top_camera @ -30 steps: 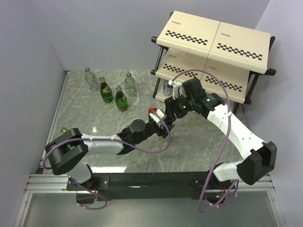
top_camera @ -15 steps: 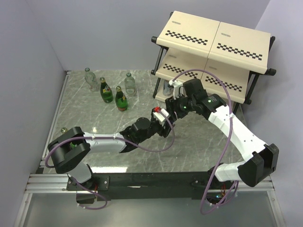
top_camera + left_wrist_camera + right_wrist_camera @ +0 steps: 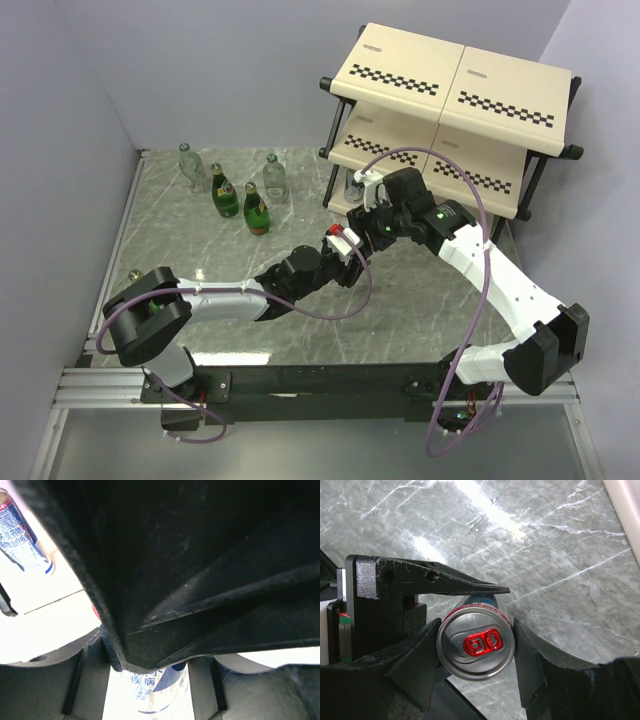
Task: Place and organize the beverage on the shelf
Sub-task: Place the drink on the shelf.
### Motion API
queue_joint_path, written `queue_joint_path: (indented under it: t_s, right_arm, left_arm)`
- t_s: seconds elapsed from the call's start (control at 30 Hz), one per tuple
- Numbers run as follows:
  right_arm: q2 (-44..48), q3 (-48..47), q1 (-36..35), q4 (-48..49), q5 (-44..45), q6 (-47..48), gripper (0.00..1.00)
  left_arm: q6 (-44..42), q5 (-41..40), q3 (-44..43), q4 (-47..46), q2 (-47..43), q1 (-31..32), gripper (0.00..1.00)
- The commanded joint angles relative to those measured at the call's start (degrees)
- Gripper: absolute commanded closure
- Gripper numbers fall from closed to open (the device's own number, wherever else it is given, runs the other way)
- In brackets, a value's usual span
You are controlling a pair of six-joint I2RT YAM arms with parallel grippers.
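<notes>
**A:** Right wrist view. What does the right end effector (image 3: 475,655) carry?

**B:** A slim silver can (image 3: 476,649), seen from above with its red tab uppermost. The two black fingers (image 3: 527,665) press on opposite sides of it, so the jaws are at middling width and closed on the can. The grey marbled counter (image 3: 560,555) shows below. Whether the can's base touches it cannot be told.

**A:** And the left end effector (image 3: 345,245)?

**B:** In the top view it meets the right end effector tip to tip, just in front of the left end of the shelf (image 3: 455,80). In the right wrist view one of its black fingers lies along the can, just under the rim. In the left wrist view the can's blue-printed body appears between its fingers, and a dark body close to the lens blocks most of the picture. Whether these jaws grip the can or only flank it cannot be told.

**A:** Where are the other drinks?

**B:** A second can (image 3: 353,185) stands inside the shelf's left end, below the middle board. Two green bottles (image 3: 225,195) and two clear bottles (image 3: 274,178) stand upright in a loose group at the far left of the counter, well apart from the shelf.
</notes>
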State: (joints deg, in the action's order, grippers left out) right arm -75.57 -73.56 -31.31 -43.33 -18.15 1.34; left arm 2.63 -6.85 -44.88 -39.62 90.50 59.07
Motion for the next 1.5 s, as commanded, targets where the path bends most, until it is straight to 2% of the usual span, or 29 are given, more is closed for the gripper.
queue_joint_path:
  t_s: [0.0, 0.03, 0.07, 0.17, 0.37, 0.6, 0.7, 0.77, 0.83, 0.97, 1.1, 1.23, 1.33, 1.47]
  right_arm:
    - [3.4, -1.2, -1.1, 3.2, -1.1, 1.6, 0.73]
    - [3.6, -1.2, -1.1, 3.2, -1.3, 1.6, 0.66]
    - [3.8, -1.2, -1.0, 3.3, -1.3, 1.6, 0.54]
    - [4.6, -1.7, -1.0, 3.3, -1.2, 1.7, 0.38]
    - [8.3, -2.0, 1.7, 4.0, -1.3, 1.7, 0.21]
    - [11.0, -1.1, 7.1, 3.9, -7.6, 3.4, 0.17]
    - [12.6, 1.0, 10.2, 3.0, -13.5, 8.3, 0.12]
    - [13.9, 5.1, 11.4, 2.7, -19.9, 15.8, 0.08]
    - [15.4, 8.5, 11.5, 3.9, -21.8, 21.6, 0.08]
    - [18.7, 19.0, 11.5, 9.7, -25.6, 26.2, 0.07]
    - [23.7, 26.2, 11.4, 20.6, -28.0, 22.4, 0.08]
    - [27.5, 32.2, 8.6, 39.8, -21.3, 9.4, 0.07]
    - [25.5, 31.5, 7.4, 42.7, -18.6, 4.2, 0.07]
    - [24.3, 30.6, 2.3, 45.1, -16.1, 3.1, 0.07]
  left_arm:
    - [0.7, 1.7, -2.0, 0.8, 0.4, 0.1, 0.82]
    - [0.9, 2.2, -1.8, 0.7, 0.3, 0.2, 0.9]
    - [1.0, 2.4, -1.6, 0.3, 0.0, 0.2, 0.93]
    - [2.4, 2.4, -0.4, -0.7, -0.7, 0.1, 0.98]
    - [5.6, 3.8, 2.3, -1.6, -2.7, -0.9, 1.0]
    - [9.2, 6.0, 5.3, -3.3, -4.5, -2.6, 1.0]
    - [12.8, 7.1, 6.1, -4.2, -5.9, -4.5, 1.0]
    - [16.3, 8.2, 6.2, -4.6, -7.7, -6.5, 1.0]
    - [18.4, 9.0, 5.8, -4.6, -9.8, -7.6, 1.0]
    - [23.9, 8.3, 4.0, -3.2, -13.1, -9.4, 1.0]
    - [28.2, 7.0, 2.0, -2.8, -15.4, -10.1, 1.0]
    - [32.2, 7.0, 0.4, -3.7, -16.4, -10.2, 1.0]
    - [34.6, 5.1, -0.3, -4.7, -16.2, -10.2, 1.0]
    - [36.3, 4.4, -1.1, -6.2, -15.2, -10.2, 1.0]
